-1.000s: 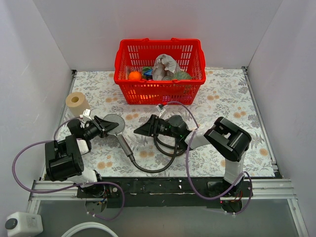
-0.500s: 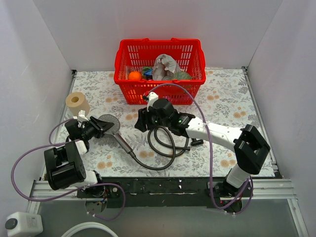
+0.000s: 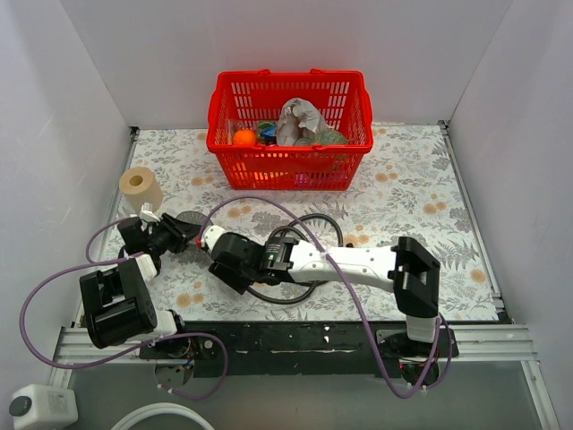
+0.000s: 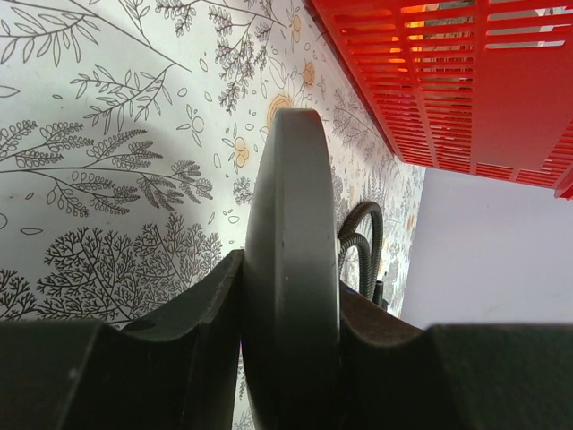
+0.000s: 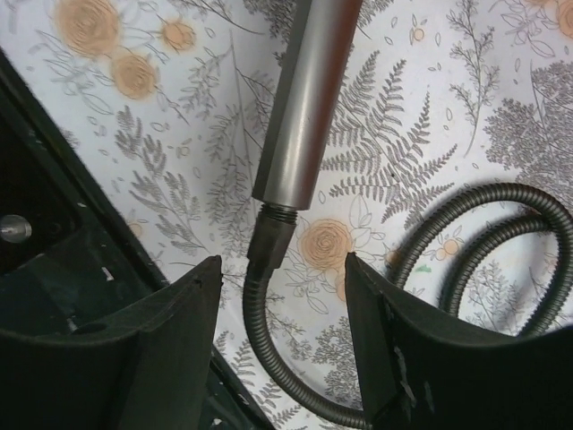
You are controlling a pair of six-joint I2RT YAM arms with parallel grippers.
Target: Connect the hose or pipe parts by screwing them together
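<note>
Teamwork: left gripper (image 4: 288, 269) pinches grey round-headed hand shower (image 4: 291, 179) steady so my spread right gripper (image 5: 279, 269) can twist dark hose nut (image 5: 272, 235).

surface: floral-print table (image 3: 403, 197) | on it: red basket (image 3: 269, 170), paper roll (image 3: 140, 186), coiled hose (image 5: 256, 322)

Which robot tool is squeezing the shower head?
The left tool, shut on the shower head; the right tool stands open short of the hose nut.

Open tabletop (image 3: 421, 197) at right, red basket (image 3: 269, 170) blocking rear, hose coil (image 5: 488, 193) mid-table
</note>
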